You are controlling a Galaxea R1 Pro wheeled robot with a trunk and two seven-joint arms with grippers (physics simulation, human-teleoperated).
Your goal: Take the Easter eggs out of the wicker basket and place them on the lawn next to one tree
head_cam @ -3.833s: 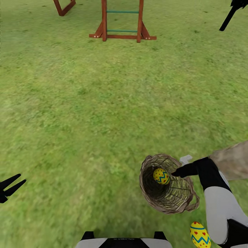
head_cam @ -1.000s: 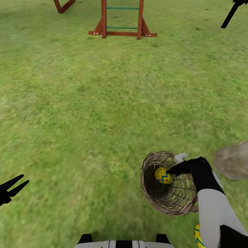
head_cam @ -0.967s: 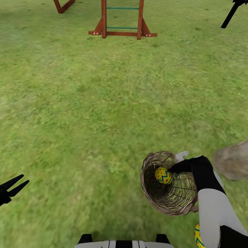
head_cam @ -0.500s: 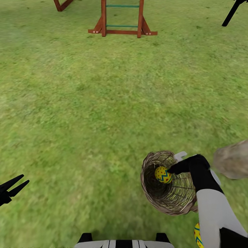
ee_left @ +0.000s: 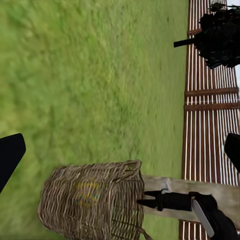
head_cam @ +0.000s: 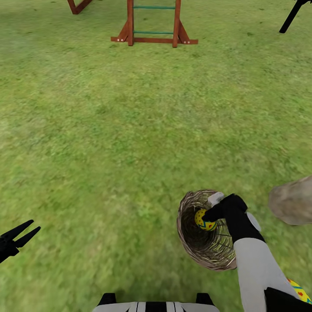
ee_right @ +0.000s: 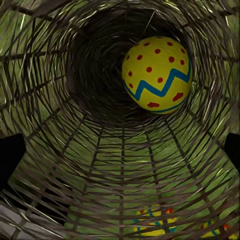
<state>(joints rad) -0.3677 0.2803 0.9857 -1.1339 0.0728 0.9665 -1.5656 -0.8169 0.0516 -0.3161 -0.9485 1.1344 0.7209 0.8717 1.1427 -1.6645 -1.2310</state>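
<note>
Eggs: one dotted egg point(ee_right: 156, 74) lay inside the basket point(head_cam: 190, 245), tipped on its side on the lawn point(head_cam: 130, 130); the right fingers point(head_cam: 207, 214) were seen spread wide at its mouth, gripping nothing; another egg point(head_cam: 299, 290) lay behind the right arm; the left fingers point(head_cam: 24, 232) were parted, empty, well apart.

Colours and patterns on the lawn

Yellow egg point(ee_right: 157, 73) with red dots and blue zigzag; brown open-weave basket point(head_cam: 195, 249); mottled green grass point(head_cam: 130, 130); reddish-brown ladder frame point(head_cam: 154, 24), green rungs.
</note>
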